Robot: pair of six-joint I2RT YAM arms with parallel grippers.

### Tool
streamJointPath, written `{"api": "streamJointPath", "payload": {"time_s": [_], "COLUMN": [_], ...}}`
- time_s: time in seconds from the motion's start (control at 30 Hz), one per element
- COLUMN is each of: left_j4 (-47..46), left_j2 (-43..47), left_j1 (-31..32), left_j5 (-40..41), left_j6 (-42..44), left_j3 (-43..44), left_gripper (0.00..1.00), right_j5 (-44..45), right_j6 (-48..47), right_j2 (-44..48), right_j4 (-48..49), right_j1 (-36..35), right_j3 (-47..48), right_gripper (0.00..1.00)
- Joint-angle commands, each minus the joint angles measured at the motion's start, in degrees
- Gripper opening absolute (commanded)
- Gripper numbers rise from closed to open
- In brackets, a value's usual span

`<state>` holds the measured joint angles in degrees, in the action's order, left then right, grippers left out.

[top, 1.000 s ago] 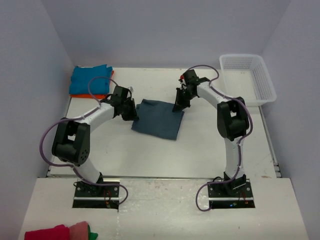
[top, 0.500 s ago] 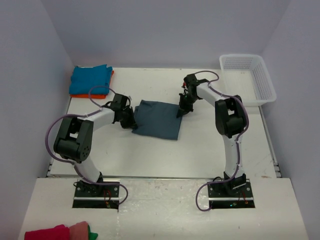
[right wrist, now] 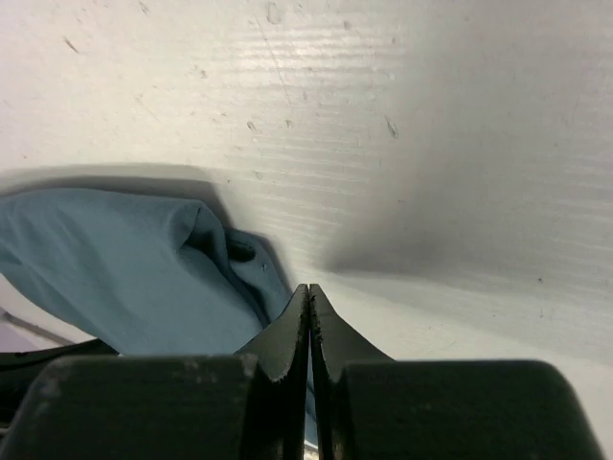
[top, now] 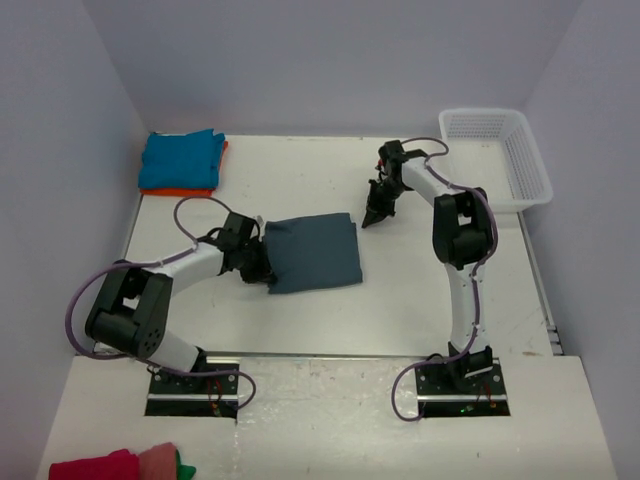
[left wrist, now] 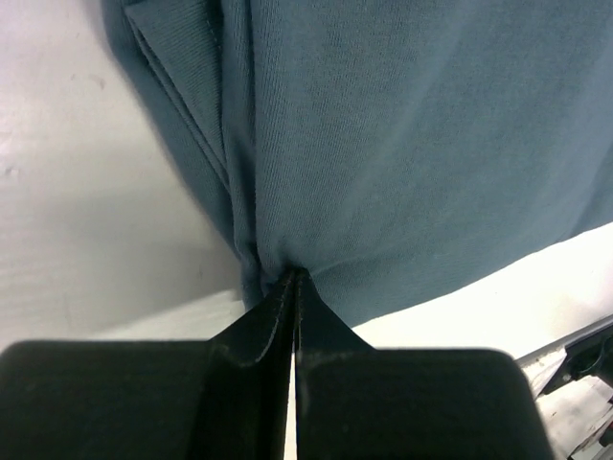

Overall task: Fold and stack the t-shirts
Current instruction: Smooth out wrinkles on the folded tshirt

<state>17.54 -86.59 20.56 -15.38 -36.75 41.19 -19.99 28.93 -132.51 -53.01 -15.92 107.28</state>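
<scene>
The dusty slate-blue t-shirt [top: 315, 250] lies folded into a rectangle at the middle of the table. My left gripper [top: 264, 272] is low at its near left edge. In the left wrist view the jaws [left wrist: 294, 276] are shut on that edge, and the cloth [left wrist: 402, 144] puckers into the tips. My right gripper [top: 374, 219] is shut and empty, on the table just off the shirt's far right corner [right wrist: 134, 278]; its tips [right wrist: 308, 289] rest beside the cloth. The turquoise t-shirt [top: 180, 158] lies folded on the orange one [top: 190, 191] at the far left.
A white mesh basket [top: 497, 157] stands at the far right corner. A bundle of red, pink and green cloth [top: 120, 466] lies on the near shelf at bottom left. Walls close in the table on three sides.
The left gripper pulled the slate-blue shirt toward the near left, turning it squarer to the table. The right gripper came down off the far right corner and now sits apart from the shirt.
</scene>
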Motion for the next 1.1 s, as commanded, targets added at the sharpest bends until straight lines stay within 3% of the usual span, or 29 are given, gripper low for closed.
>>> {"api": "streamJointPath", "payload": {"time_s": [0.0, 0.13, 0.23, 0.33, 0.4, 0.43, 0.47, 0.53, 0.57, 0.6, 0.63, 0.67, 0.7, 0.73, 0.9, 1.07], "left_j4": [4.96, 8.46, 11.45, 13.56, 15.67, 18.03, 19.10, 18.33, 17.54, 16.22, 14.99, 14.11, 11.84, 11.21, 7.96, 4.79], "left_j2": [2.12, 7.91, 9.59, 7.50, 4.08, 3.01, 2.05, 0.54, 0.19, -0.59, -0.86, -1.30, -2.00, -2.53, -7.00, -12.45], "left_j1": [0.19, 0.27, 0.27, 0.27, 0.27, 0.10, 0.01, -1.56, -2.27, -4.36, -5.52, -6.48, -7.89, -8.51, -9.57, -9.83], "left_j5": [1.93, 7.18, 9.65, 8.52, 8.69, 9.31, 9.92, 8.09, 6.60, 2.50, 0.19, -1.48, -4.28, -5.70, -11.86, -17.49], "left_j6": [0.71, 3.61, 5.45, 7.30, 8.18, 8.54, 8.54, 8.45, 8.36, 8.36, 8.45, 8.45, 8.36, 8.28, 8.10, 6.52], "left_j3": [-1.29, 3.53, 13.08, 21.17, 24.98, 28.30, 29.46, 29.13, 28.51, 27.99, 26.76, 26.23, 25.70, 25.26, 27.09, 28.77], "left_gripper": [0.00, 0.00, 0.00, 0.00, 0.13, 0.34, 0.38, 0.41, 0.41, 0.41, 0.38, 0.30, 0.06, 0.00, 0.00, 0.00], "right_j5": [-1.80, -2.08, 1.43, -1.17, -2.86, -3.39, -4.52, -5.15, -5.24, -5.85, -6.55, -6.82, -7.43, -8.13, -16.21, -15.69], "right_j6": [-2.19, -5.01, -5.20, -5.37, -6.51, -7.04, -7.48, -8.18, -8.10, -8.10, -8.01, -7.31, -6.78, -6.34, -2.91, -0.90], "right_j2": [0.05, 8.03, 16.47, 22.89, 26.32, 26.86, 27.12, 26.17, 25.73, 25.11, 24.76, 24.58, 24.58, 24.67, 21.69, 18.69], "right_j4": [-0.78, 6.06, 9.33, 9.94, 10.65, 10.30, 10.21, 9.25, 9.24, 9.68, 10.64, 10.91, 11.96, 14.32, 18.56, 20.40], "right_j1": [0.10, -0.95, -2.35, -3.58, -4.46, -5.60, -5.87, -6.75, -7.01, -7.28, -7.72, -7.89, -8.07, -8.42, -9.73, -11.24], "right_j3": [3.63, -2.94, -7.70, -11.21, -14.29, -14.64, -15.17, -15.09, -15.17, -15.52, -15.87, -16.49, -17.36, -18.94, -20.98, -23.34], "right_gripper": [0.00, 0.00, 0.00, 0.01, 0.23, 0.32, 0.53, 0.57, 0.53, 0.42, 0.17, 0.00, 0.00, 0.00, 0.00, 0.00]}}
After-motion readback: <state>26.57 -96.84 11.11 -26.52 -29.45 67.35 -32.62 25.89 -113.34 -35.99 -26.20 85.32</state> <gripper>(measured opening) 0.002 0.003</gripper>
